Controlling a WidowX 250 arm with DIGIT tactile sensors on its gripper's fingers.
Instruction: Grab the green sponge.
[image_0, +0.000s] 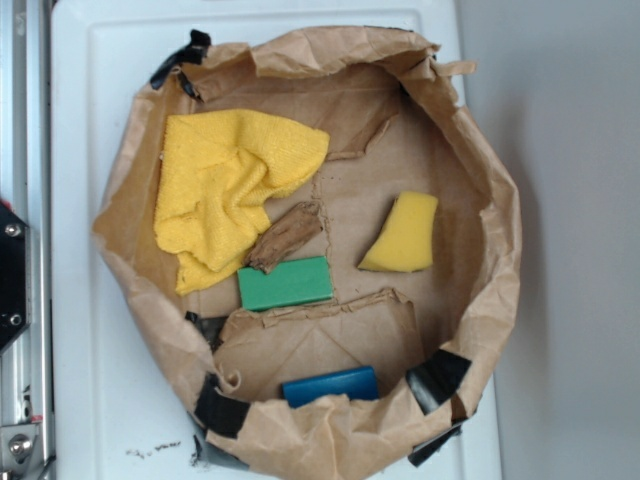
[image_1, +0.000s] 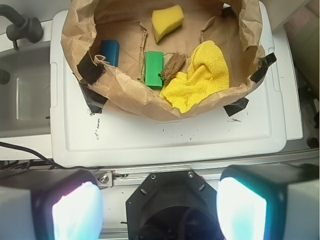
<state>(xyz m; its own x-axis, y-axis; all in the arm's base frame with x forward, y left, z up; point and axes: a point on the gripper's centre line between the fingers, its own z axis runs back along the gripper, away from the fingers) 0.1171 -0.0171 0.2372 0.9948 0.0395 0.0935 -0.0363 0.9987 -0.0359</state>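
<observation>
Gripper (image_1: 160, 207): seen only in the wrist view, at the bottom edge; its two pale fingers (image_1: 75, 212) stand wide apart with nothing between them. It hangs over the metal frame beside the white board (image_1: 165, 140), well short of the bag.

Green sponge (image_0: 285, 283): lies flat on the floor of the paper bag, straight ahead of the gripper and a little left of its centre line in the wrist view (image_1: 153, 69), well apart from the fingers. Its long side runs away from the gripper.

Brown scrap (image_1: 172, 66): a crumpled bit of paper, touching the sponge's right side as the gripper sees it.

Yellow cloth (image_1: 197, 77): bunched, ahead and to the right, just beyond the brown scrap, reaching the bag's near wall.

Blue block (image_1: 110, 51): ahead and to the left, tucked against the bag's wall, partly hidden by a paper fold.

Yellow sponge (image_1: 166, 21): wedge-shaped, farthest from the gripper, beyond the green sponge.

Paper bag (image_1: 125, 92): rolled-down brown rim, held to the board with black tape (image_1: 91, 70).

Sink (image_1: 25, 95): far left of the gripper, beside the board.
</observation>
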